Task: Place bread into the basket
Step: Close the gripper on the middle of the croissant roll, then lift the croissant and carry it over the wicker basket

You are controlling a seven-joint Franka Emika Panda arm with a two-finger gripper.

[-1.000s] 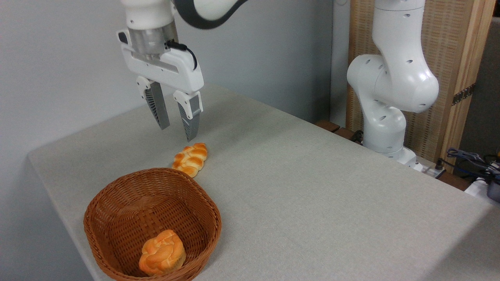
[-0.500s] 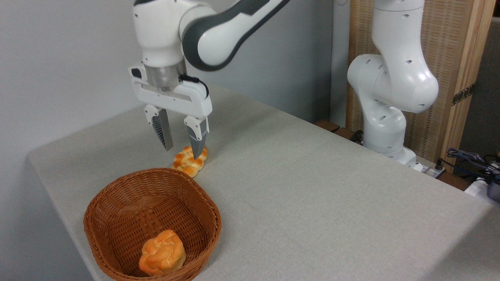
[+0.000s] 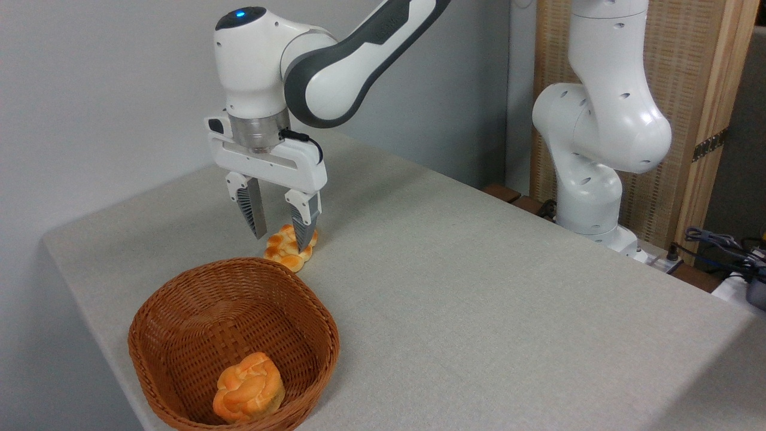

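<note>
Two ribbed fingers of the open claw (image 3: 282, 230) straddle the glossy braided bread (image 3: 289, 251).

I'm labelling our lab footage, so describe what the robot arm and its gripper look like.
The arm is glossy white with rounded links, dark grey bands at the joints and a blue light on top. A metallic silver ring joins it to the white, boxy gripper. Its two tapered fingers have grey ribbed pads, and a black cable loops beside the wrist.

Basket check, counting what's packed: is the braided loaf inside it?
No, the braided loaf lies on the table behind the basket, under the open hand.
</note>
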